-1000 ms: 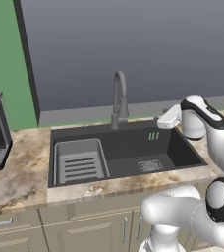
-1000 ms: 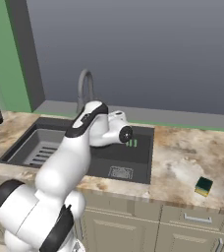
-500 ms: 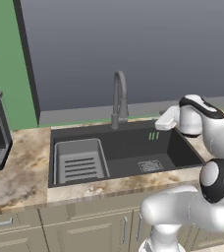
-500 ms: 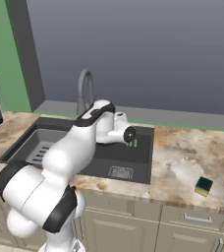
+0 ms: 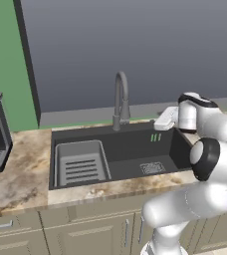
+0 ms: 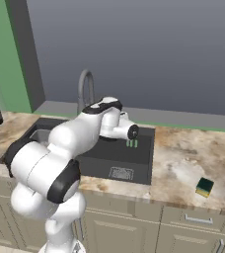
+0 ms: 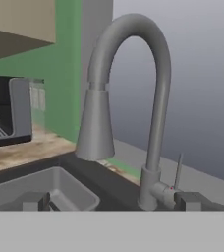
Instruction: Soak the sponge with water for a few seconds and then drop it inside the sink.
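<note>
1. The gripper (image 7: 111, 201) hangs over the sink's (image 5: 110, 149) right side, jaws wide apart and holding nothing, facing the faucet (image 7: 133, 98).
2. The sponge (image 6: 204, 187) lies on the counter (image 6: 183, 163), well right of the sink.
3. The faucet seemingly runs dry.

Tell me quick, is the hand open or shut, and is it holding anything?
Hand: open, holding nothing, facing the faucet. The sponge lies on the counter.

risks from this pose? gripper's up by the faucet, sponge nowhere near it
1. The open, empty gripper sits close to the faucet; a careless swing could clip its neck or the thin handle.
2. The sponge lies near the counter's front edge, right of the sink; a poor pinch could nudge it off.
</note>
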